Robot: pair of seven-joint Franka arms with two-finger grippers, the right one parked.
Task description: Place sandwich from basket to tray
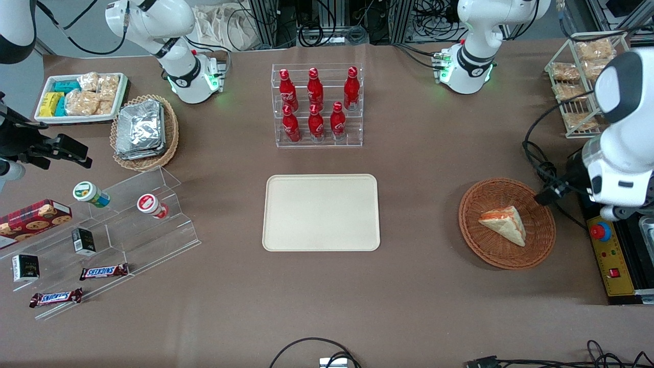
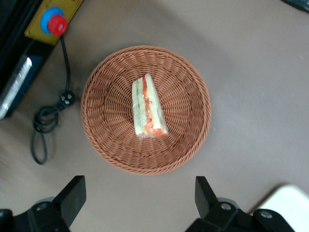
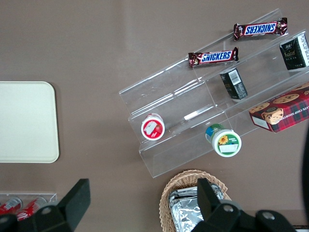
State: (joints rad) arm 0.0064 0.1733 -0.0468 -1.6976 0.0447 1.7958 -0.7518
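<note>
The tray (image 1: pixel 321 212) lay bare at the middle of the table, nearer the front camera than the clear rack of red bottles (image 1: pixel 317 105). Well apart from it, toward the working arm's end of the table, sat the basket (image 1: pixel 507 223), and the sandwich (image 1: pixel 505 225) rested in its hollow, not yet lifted. In the front view the wedge stood on edge with its orange-red filling along one edge; in the left wrist view the sandwich (image 2: pixel 148 107) showed its layered edge upward, near the middle of the basket (image 2: pixel 146 109).

The gripper (image 2: pixel 140 198) hung above the table just outside the basket's rim, its two fingers spread wide with nothing between them.

The sandwich looked light and soft, so it would likely squash or shed filling under a hard pinch. The bread faces seemed the sensible place to take hold, one finger on each pale side across the narrow thickness, near the middle of the wedge rather than at the thin tip. The fingers would probably need turning to line up with the faces. The woven basket looked light too and might shift if bumped.
</note>
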